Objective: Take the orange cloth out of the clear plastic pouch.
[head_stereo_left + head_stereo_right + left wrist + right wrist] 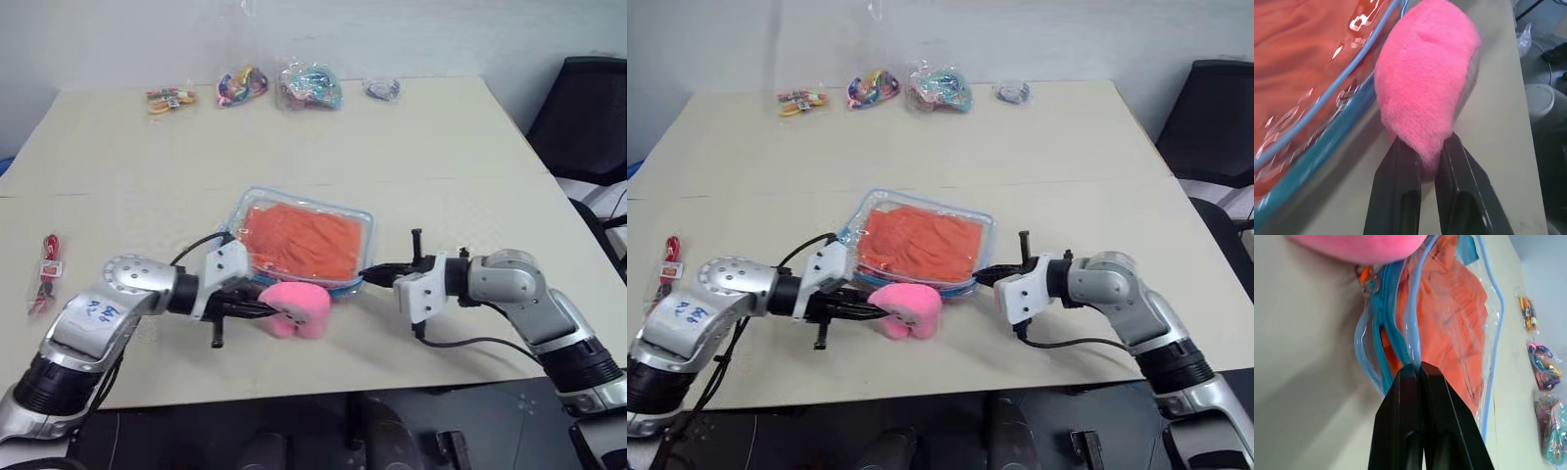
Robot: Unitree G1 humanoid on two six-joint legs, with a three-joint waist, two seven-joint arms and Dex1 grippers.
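Observation:
The clear plastic pouch point(364, 217), trimmed in light blue, lies flat at the table's middle with the orange cloth point(299, 240) inside it. A pink plush toy point(299, 305) sits against the pouch's near edge. My left gripper point(265, 305) comes in from the left and is shut on the plush toy point(1425, 83). From the right, my right gripper point(367, 276) is shut on the pouch's blue-trimmed near edge point(1410, 340). The zipper pull point(1369, 281) lies beside the plush toy, and the cloth point(1459, 308) shows through the plastic.
Several small clear bags of colourful items point(242, 86) line the table's far edge. A red packet point(46, 269) lies at the left edge. A black chair point(588, 117) stands off the right side. Cables trail from both wrists onto the tabletop.

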